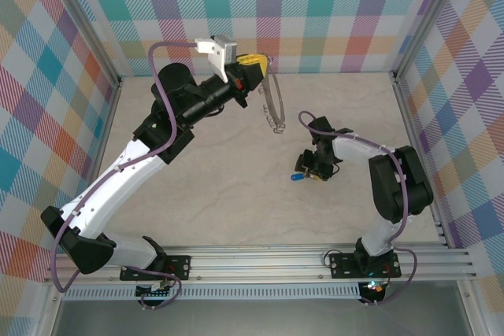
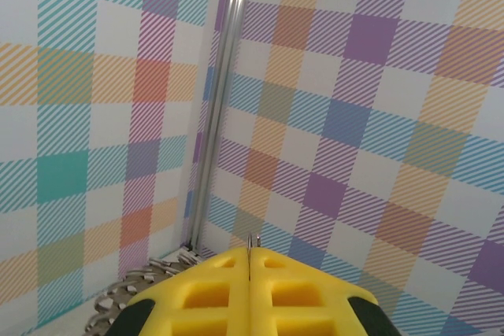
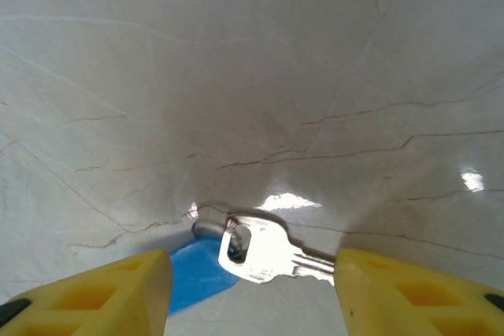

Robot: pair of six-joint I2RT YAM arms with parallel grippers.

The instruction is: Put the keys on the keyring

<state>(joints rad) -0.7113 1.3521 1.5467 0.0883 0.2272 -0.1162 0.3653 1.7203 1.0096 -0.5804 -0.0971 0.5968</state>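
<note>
Bare worktop [image 1: 228, 194] is lying open between the arms; the raised keyring [image 1: 276, 125] is barring the back middle; the key [image 3: 264, 253] is lying between the right gripper's [image 3: 252, 265] parted jaws.

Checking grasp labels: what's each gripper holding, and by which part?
Left gripper is shut on the keyring, pinching the hoop's thin wire rim. Right gripper is open around the key lying on the table, holding nothing.
</note>
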